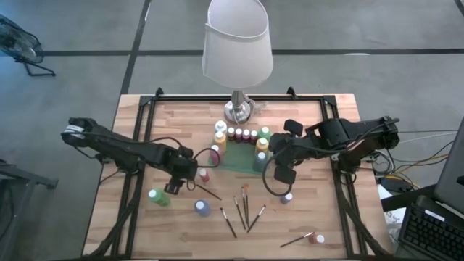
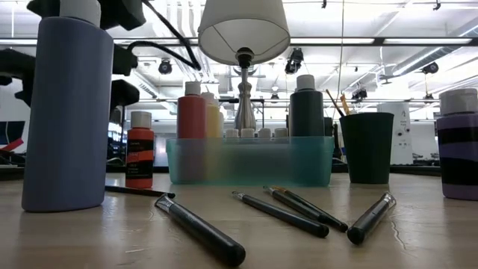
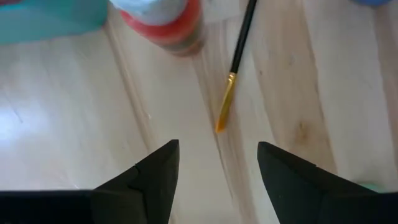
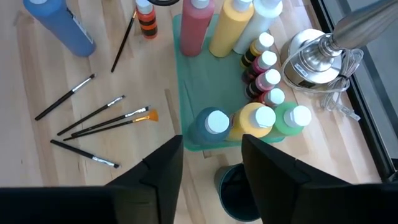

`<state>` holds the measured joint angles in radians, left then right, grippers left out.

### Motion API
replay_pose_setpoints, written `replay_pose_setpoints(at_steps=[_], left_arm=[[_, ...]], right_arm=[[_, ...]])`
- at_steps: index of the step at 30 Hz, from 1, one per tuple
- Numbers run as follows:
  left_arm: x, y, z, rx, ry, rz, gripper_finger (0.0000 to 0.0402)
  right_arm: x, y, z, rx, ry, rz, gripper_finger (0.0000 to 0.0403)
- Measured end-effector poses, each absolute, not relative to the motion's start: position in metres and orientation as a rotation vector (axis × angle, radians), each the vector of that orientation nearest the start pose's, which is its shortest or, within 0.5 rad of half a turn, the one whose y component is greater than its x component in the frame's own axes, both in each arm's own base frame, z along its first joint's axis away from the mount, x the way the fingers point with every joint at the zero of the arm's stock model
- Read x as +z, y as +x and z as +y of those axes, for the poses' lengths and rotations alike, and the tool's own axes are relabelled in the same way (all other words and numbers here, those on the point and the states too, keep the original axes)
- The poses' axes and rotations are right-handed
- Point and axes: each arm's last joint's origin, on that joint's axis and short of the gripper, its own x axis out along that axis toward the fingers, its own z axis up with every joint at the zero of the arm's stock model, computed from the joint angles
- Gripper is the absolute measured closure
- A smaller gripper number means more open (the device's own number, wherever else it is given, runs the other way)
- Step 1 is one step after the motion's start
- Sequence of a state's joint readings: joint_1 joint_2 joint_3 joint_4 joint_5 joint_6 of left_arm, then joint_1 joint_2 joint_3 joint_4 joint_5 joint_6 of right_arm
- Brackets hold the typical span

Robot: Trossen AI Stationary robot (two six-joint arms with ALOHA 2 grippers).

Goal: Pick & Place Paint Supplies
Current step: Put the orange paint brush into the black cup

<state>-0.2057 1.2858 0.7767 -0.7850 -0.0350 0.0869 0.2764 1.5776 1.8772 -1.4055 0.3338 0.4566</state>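
Observation:
A teal tray (image 1: 235, 161) at mid-table holds several white-capped paint bottles (image 4: 264, 62) standing upright. A red bottle (image 1: 204, 175), a green one (image 1: 156, 196) and a blue one (image 1: 202, 208) stand loose on the wood. Several paintbrushes (image 1: 243, 206) lie flat near the front. My left gripper (image 3: 217, 168) hangs open, pointing down over bare wood. An orange-tipped brush (image 3: 225, 109) lies just beyond its fingertips, and the red bottle (image 3: 168, 25) stands farther off. My right gripper (image 4: 211, 162) is open, high above the tray's right end, with nothing between its fingers.
A white-shaded lamp (image 1: 238, 109) stands behind the tray. A dark cup (image 4: 239, 190) sits at the tray's right end, under my right gripper. Another bottle (image 1: 287, 197) stands at right. One more bottle (image 1: 319, 238) and a brush (image 1: 297, 239) are near the front right.

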Motion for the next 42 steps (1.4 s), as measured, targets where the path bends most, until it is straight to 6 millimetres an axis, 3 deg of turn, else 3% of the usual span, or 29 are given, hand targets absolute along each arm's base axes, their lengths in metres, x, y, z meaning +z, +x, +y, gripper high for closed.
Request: replay_pose_setpoints(at_steps=[9, 17, 31, 42], left_arm=[[0.182, 0.206, -0.042, -0.214, 0.259, 1.285, 0.018], [0.177, 0.211, -0.043, -0.247, 0.285, 1.227, 0.018], [0.143, 0.226, -0.047, -0.305, 0.324, 1.382, 0.018], [0.143, 0.229, -0.048, -0.298, 0.29, 1.355, 0.018]], right_arm=[[0.412, 0.273, 0.068, -0.287, 0.08, 1.011, 0.0234], [0.412, 0.273, 0.068, -0.284, 0.075, 1.01, 0.0255], [0.412, 0.273, 0.068, -0.286, 0.078, 1.009, 0.0292], [0.412, 0.273, 0.067, -0.285, 0.067, 1.009, 0.0315]])
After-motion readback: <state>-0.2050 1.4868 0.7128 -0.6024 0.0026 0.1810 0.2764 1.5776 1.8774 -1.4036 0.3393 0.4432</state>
